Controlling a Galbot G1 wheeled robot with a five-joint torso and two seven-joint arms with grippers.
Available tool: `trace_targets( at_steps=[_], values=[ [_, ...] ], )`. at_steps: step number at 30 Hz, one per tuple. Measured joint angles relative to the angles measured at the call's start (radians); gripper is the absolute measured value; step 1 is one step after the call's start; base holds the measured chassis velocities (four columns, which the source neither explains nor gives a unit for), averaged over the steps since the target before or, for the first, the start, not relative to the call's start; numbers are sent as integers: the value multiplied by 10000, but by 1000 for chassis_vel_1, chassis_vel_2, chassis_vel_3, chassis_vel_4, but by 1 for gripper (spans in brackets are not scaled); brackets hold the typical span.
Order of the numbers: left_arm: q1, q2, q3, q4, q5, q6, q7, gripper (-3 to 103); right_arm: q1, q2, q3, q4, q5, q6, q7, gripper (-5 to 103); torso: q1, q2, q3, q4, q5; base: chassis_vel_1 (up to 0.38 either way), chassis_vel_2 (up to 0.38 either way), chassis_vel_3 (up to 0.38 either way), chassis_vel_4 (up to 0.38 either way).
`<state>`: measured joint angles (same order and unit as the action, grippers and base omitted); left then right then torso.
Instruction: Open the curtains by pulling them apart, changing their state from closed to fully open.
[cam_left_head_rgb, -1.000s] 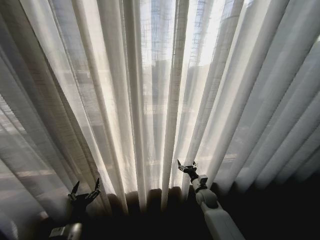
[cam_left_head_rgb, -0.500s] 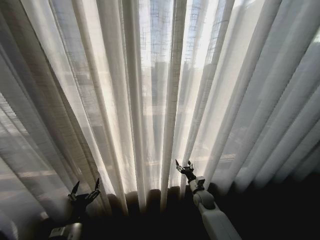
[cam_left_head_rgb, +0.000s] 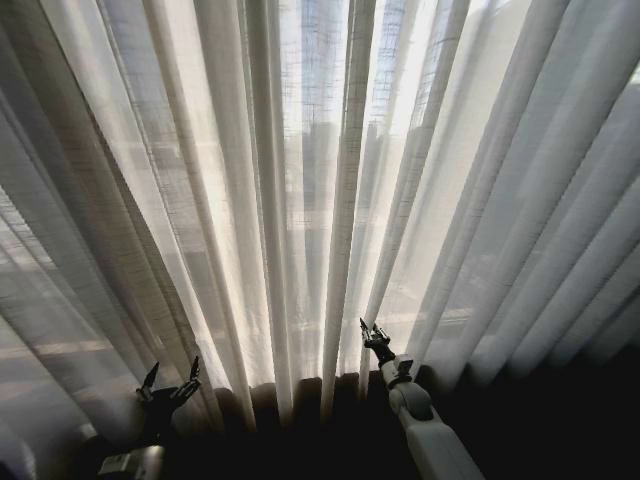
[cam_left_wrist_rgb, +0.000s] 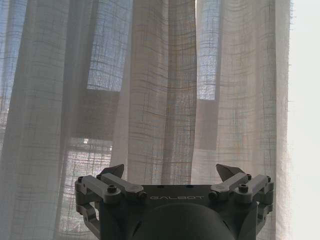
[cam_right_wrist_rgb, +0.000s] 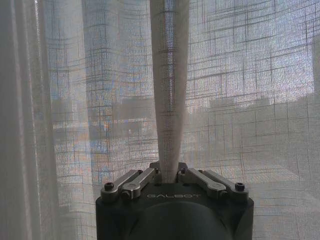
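Right end effector (cam_right_wrist_rgb: 169, 172) pinched shut on one narrow pleat of tall sheer cream curtains (cam_left_head_rgb: 320, 180) hanging closed ahead, left end effector (cam_left_wrist_rgb: 171, 176) spread wide, holding nothing, beside folds; risk of thin fabric slipping free under sideways pull; curtain tops cut off.

The curtains (cam_left_head_rgb: 320, 200) are sheer woven cloth, off-white, matt, with a coarse grid-like weave that daylight passes through. The right gripper (cam_right_wrist_rgb: 168, 172) has matt grey metal-looking finger links with dark screws. The left gripper (cam_left_wrist_rgb: 172, 175) has the same dull grey finish.
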<state>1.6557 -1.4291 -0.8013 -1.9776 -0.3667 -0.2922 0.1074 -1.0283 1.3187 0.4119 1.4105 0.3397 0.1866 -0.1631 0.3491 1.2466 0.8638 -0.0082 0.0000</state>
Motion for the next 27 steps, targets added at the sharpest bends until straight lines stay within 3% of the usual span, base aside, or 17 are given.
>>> trace_targets(
  at_steps=[2,4,15,27],
  values=[
    [1,0,0,0,1,0,0,100,-43,-1,110,3,87,-1,-423,4,0,0,0,0,0,0,0,0,0],
    [0,0,0,0,0,0,0,100,-55,-8,138,2,138,-11,-515,2,0,-1,0,0,0,0,0,0,0],
    [0,1,-1,0,0,0,0,100,-79,-102,285,-12,468,-100,-839,0,0,0,0,1,-1,-40,-35,32,37],
    [0,0,1,0,0,0,0,100,-69,-111,385,-168,492,-121,-1232,0,-1,0,-1,1,0,-223,-226,243,213]
  ],
)
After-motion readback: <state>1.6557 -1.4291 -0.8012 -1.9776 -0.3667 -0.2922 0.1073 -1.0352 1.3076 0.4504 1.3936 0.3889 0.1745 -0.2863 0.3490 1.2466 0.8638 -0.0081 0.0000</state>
